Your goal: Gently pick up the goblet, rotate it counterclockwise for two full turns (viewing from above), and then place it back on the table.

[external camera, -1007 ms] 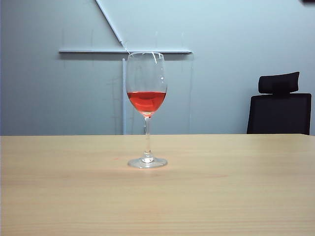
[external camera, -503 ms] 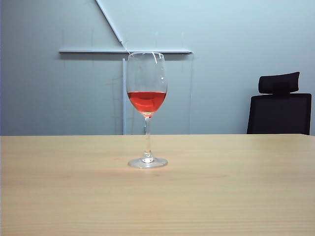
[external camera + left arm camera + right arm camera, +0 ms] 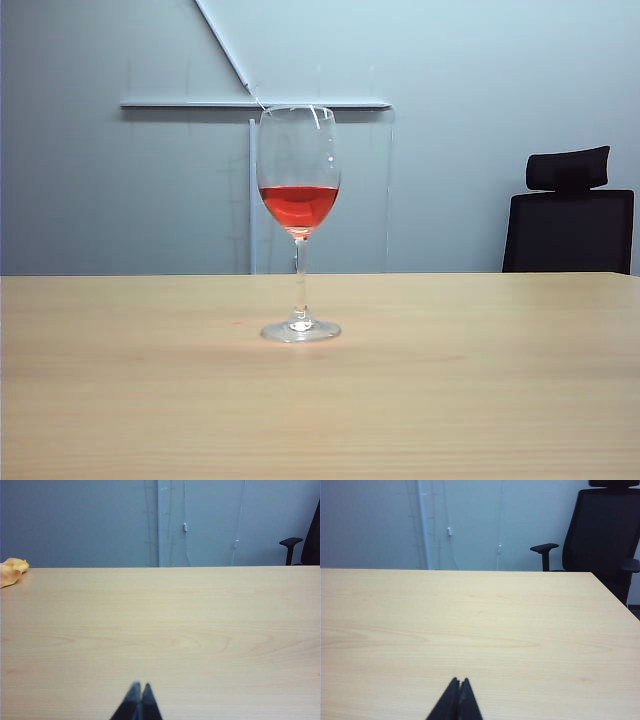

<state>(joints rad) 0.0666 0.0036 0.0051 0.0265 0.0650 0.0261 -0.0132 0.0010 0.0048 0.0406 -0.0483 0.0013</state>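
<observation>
Goblet [image 3: 299, 225] upright – hands [image 3: 138, 696] [image 3: 457, 692] pinched, apart.

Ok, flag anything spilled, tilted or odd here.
Nothing stands out. The goblet stands upright on the table, red liquid level, no spill. Left gripper and right gripper are shut, away from it.

Light is even and soft in all 3 views, bright enough to read the wood grain of the table [image 3: 450, 400]. The goblet [image 3: 298, 195] is sharp, with small white glints on its rim and foot and only a faint shadow at its base. The left gripper [image 3: 137, 700] and right gripper [image 3: 456, 699], tips pressed together low at the near table edge, are dark and blurred.
</observation>
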